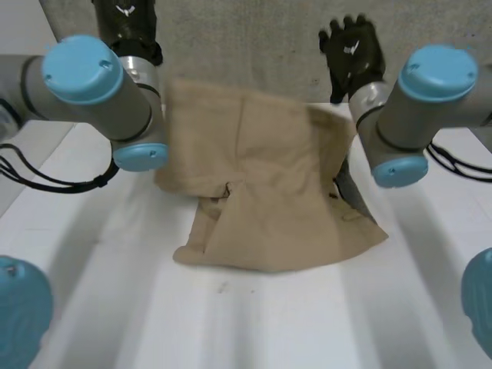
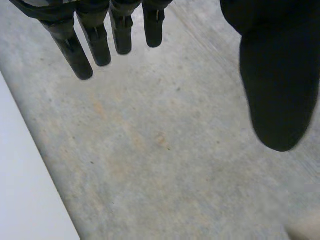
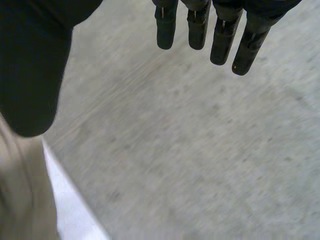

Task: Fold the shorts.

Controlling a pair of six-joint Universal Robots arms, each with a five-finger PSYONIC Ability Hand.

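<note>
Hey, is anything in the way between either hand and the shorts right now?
Nothing visible. The left hand and the right hand are open and raised at the far side of the table, where the shorts are alone.

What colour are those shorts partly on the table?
The shorts are plain tan, a light khaki with no pattern. The head view shows them best, the near part on the white table, the far part still in the air.

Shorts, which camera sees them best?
The head view: it shows the whole tan shorts, only the near part on the white table. The right wrist view catches a tan edge beside the right hand; the left wrist view, perhaps a tiny tan corner.
</note>
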